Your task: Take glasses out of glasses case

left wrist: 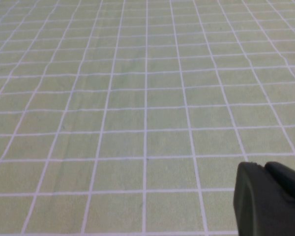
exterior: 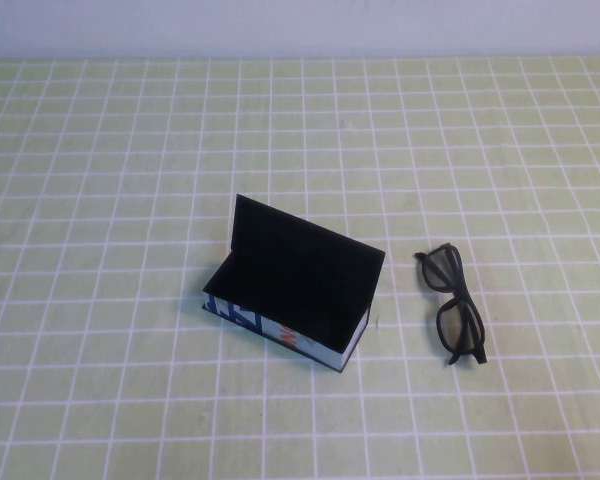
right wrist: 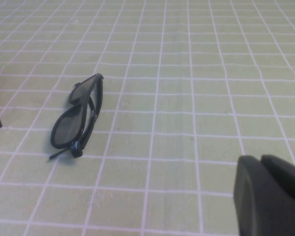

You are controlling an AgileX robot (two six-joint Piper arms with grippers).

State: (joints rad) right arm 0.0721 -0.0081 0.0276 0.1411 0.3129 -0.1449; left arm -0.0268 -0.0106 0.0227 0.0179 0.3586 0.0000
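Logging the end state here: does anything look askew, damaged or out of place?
Nothing stands out. The glasses lie folded on the checked cloth, apart from the open glasses case, on its right. The left claw and right claw hang over bare cloth.

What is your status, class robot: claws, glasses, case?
Left claw and right claw both parked, holding nothing. Glasses out on table, right of open glasses case. Nothing obstructing.

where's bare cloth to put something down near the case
Free: left of the case, the far stretch behind its raised lid, and right of the glasses. Tight: the strip between case and glasses. Left gripper and right gripper sit off the high view.
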